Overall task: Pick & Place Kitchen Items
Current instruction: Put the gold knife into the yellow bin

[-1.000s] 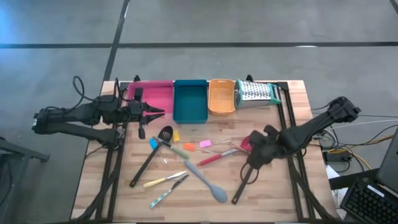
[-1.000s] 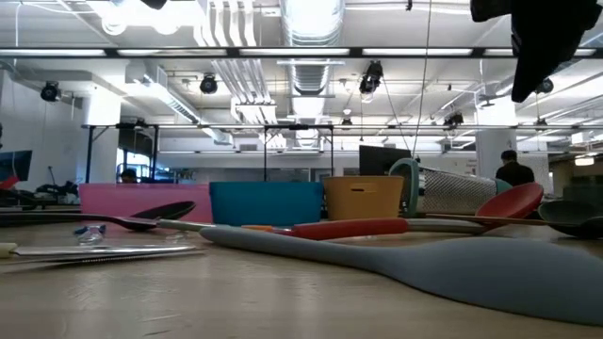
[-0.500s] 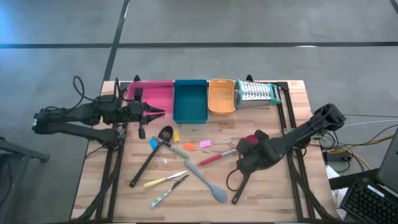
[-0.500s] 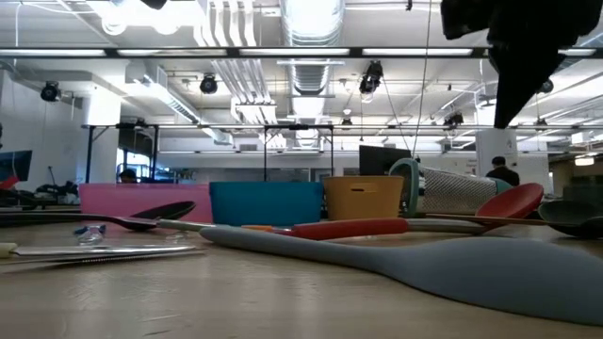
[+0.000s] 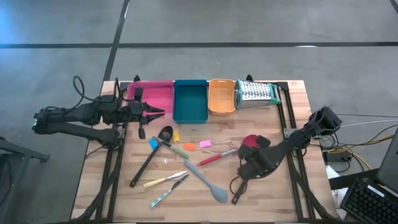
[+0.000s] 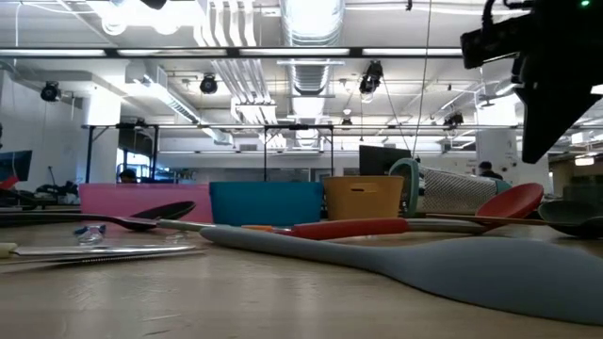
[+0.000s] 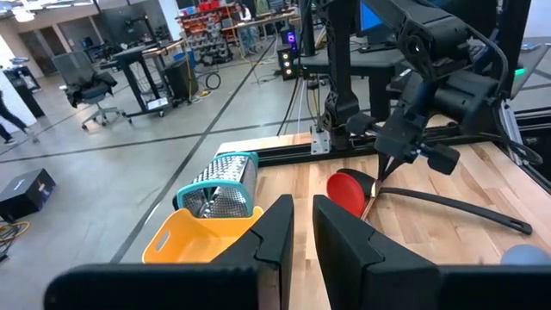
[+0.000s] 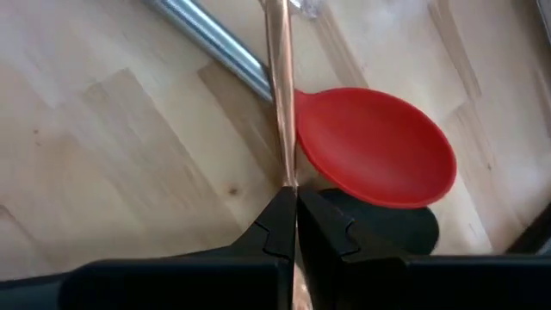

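Note:
Loose utensils lie on the wooden table: a grey spoon [image 5: 205, 177], a black slotted spoon [image 5: 149, 158], a red-handled tool [image 5: 212, 158], and small tools with yellow [image 5: 163, 181] and blue [image 5: 163, 196] handles. A red spoon head [image 8: 374, 146] lies over a black spoon's head [image 8: 379, 226]. The black spoon's handle [image 5: 239, 186] runs toward the near edge. My right gripper [image 8: 294, 200] points down beside the red head, shut and empty above a thin copper-coloured rod [image 8: 280, 95]. My left gripper [image 5: 160, 112] hovers slightly open and empty by the pink tray. My right gripper is above the thin copper-coloured rod [image 8: 287, 172], right beside the red spoon head. The fingers come from above, pointing down, and the rod runs on ahead of them along the table. Whether the rod belongs to the red spoon I cannot tell.
Pink [image 5: 155, 93], teal [image 5: 190, 102] and orange [image 5: 222, 99] trays stand in a row at the far edge. A metal grater [image 5: 256, 93] lies on its side to their right. Bare wood shows at the near right corner [image 5: 280, 199].
My right arm has swung toward the table's near edge and come down, so its gripper now stands by the red spoon head and black spoon. The utensils have not visibly moved.

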### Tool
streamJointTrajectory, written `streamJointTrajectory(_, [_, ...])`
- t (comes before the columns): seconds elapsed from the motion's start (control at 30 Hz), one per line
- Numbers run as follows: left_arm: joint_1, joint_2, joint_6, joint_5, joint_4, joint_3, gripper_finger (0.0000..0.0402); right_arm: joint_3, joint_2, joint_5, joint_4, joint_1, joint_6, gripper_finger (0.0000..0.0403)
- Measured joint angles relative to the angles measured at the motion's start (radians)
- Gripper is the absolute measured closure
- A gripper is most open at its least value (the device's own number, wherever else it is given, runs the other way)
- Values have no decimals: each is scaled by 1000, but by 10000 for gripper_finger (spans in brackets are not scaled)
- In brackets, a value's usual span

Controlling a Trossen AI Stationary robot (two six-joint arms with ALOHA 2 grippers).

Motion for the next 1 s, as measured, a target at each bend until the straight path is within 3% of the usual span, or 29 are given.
streamJointTrajectory(0.2, [0,0,0,0,0,0,348,-92,-73,0,139,30,50,387])
streamJointTrajectory(0.4, [0,0,0,0,-2,0,348,-187,-126,-1,313,51,4,334])
streamJointTrajectory(0.7, [0,0,0,0,-2,0,348,-275,-123,-4,344,50,-2,254])
streamJointTrajectory(1.0, [0,0,0,0,-6,0,348,-332,-122,0,366,38,41,234])
